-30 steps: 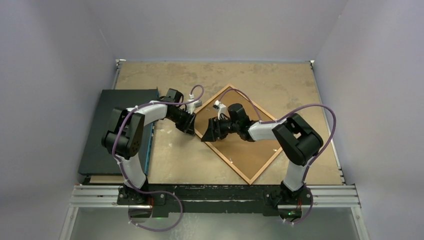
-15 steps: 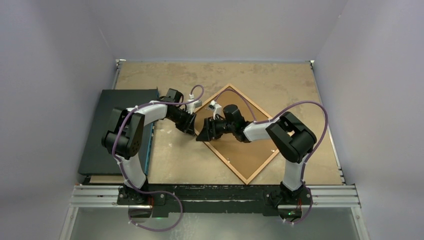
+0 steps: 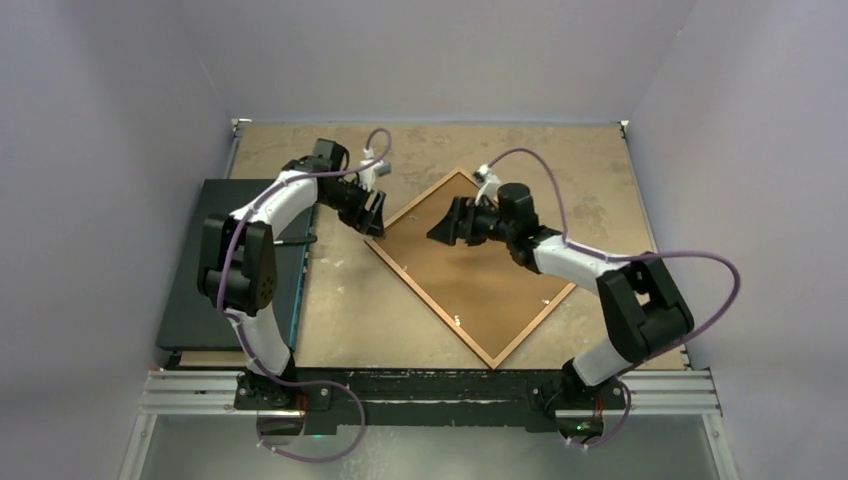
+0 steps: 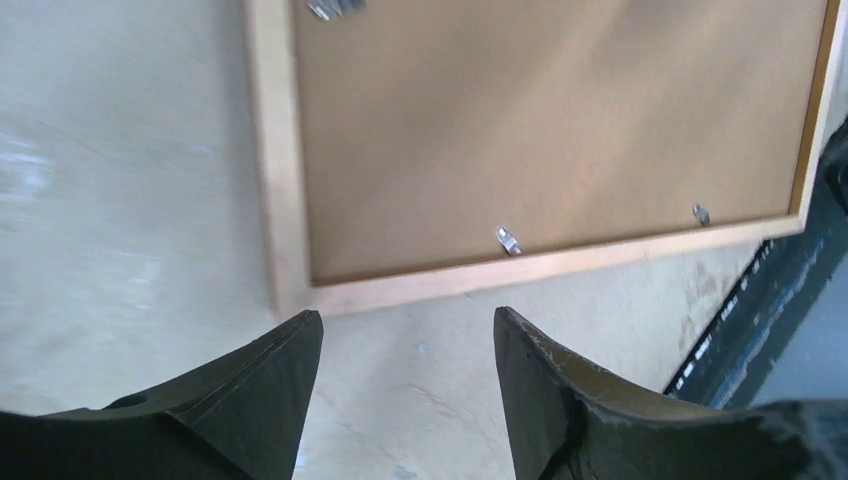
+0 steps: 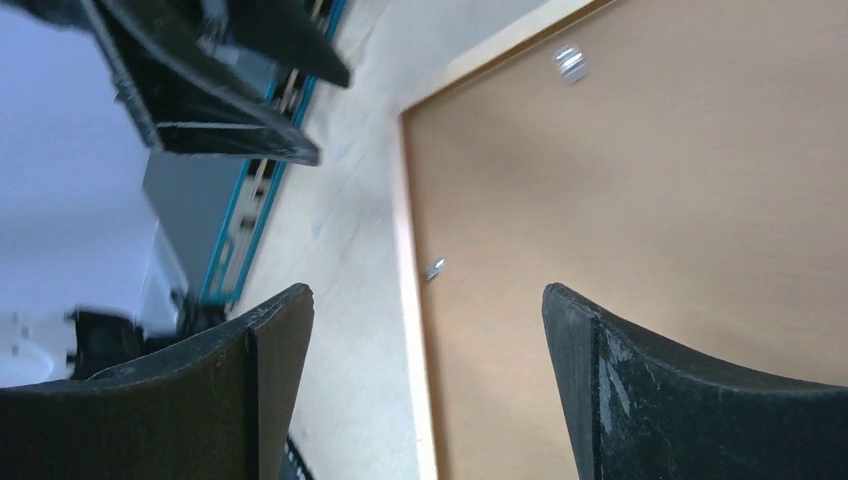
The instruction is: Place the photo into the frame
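The frame (image 3: 429,305) lay back-up, skewed, mid-worktop (image 3: 560,160), with the backing board (image 3: 470,280) seated inside. The photo was not visible and was likely beneath, so probably only the tabs (image 4: 508,240) remained to secure. The left pincer (image 4: 405,315) and right pincer (image 5: 425,290) hung released and empty above it. A dark box (image 3: 215,260) lay to the left, and pale walls (image 3: 420,60) enclosed everything.

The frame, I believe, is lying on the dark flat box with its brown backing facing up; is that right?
Not quite: the frame lies on the table, beside the dark flat box, brown backing facing up. The top external view shows this.
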`<action>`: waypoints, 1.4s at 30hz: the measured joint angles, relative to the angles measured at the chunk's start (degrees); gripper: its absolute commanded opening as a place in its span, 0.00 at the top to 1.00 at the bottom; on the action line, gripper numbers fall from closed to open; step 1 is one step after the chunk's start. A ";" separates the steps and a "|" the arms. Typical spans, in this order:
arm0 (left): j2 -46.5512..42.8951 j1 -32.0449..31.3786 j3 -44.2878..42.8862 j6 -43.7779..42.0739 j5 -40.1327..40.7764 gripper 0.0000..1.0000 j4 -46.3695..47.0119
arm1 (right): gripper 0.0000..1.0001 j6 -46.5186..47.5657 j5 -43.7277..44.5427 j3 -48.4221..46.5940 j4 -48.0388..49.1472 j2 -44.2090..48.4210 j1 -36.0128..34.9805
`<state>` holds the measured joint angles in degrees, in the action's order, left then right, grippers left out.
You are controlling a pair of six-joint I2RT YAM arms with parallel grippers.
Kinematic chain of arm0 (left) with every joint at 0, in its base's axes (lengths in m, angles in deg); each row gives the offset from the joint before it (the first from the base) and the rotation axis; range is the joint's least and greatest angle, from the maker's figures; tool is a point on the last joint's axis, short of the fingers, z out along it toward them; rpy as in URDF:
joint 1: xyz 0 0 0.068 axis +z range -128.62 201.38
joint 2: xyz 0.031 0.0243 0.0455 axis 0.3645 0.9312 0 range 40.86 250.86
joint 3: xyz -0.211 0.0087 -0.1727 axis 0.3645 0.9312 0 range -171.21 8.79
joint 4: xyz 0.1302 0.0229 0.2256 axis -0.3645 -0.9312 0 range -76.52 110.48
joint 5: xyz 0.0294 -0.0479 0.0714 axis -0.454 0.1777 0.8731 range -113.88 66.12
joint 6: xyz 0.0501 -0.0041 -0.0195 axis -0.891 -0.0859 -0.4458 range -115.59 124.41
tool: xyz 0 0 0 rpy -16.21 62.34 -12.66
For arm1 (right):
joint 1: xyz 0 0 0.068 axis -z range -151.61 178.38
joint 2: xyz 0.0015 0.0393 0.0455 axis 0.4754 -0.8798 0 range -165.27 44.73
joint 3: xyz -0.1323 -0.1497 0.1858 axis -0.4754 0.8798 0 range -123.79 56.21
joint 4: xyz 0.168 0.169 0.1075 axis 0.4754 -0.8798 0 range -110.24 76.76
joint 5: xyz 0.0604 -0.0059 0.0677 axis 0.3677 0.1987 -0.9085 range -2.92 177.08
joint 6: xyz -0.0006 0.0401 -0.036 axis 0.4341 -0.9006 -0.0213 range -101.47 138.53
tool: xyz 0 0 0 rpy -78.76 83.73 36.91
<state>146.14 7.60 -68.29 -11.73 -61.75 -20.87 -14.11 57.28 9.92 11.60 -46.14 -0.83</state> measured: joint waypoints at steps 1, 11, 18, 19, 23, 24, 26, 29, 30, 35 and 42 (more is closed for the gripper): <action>0.09 0.55 -1.31 0.02 0.04 0.37 0.07 | 0.12 -0.55 1.99 0.00 -1.09 1.92 1.40; 16.06 1.99 -14.73 1.75 0.50 0.43 4.33 | 0.09 -4.09 14.12 2.91 -12.92 8.90 9.51; 18.58 2.01 -15.04 2.19 0.42 0.55 4.66 | 0.01 -8.13 23.39 5.49 -27.78 19.32 16.72; 18.58 2.01 -15.04 2.16 0.44 0.56 4.66 | 0.01 -8.96 24.92 5.75 -30.64 21.24 17.64; 18.58 2.01 -14.53 2.10 0.66 0.60 5.68 | 0.01 -12.79 30.49 6.91 -41.13 26.05 19.10; 18.58 2.01 -14.23 2.10 0.63 0.61 5.97 | 0.01 -14.10 31.95 7.48 -44.02 26.82 19.21; 18.27 2.01 -13.49 2.12 0.31 0.63 6.82 | 0.01 -16.48 33.90 9.05 -48.41 28.24 19.43; 17.57 2.01 -12.44 2.12 0.35 0.66 7.80 | 0.01 -20.24 35.47 13.09 -52.96 32.48 19.61; 17.49 1.99 -12.28 2.10 0.33 0.66 7.91 | 0.01 -21.29 35.65 14.32 -53.62 33.86 19.65; 17.18 1.97 -11.78 2.12 0.11 0.67 8.41 | 0.01 -24.92 36.35 16.70 -54.55 33.83 19.65; 16.46 1.97 -10.51 2.21 -0.31 0.75 9.55 | 0.01 -25.83 36.94 16.41 -49.62 27.82 20.33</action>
<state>162.60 9.56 -78.80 -9.52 -62.05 -11.31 -39.95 94.22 26.34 -38.01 -18.31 19.50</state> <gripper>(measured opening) 0.281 0.987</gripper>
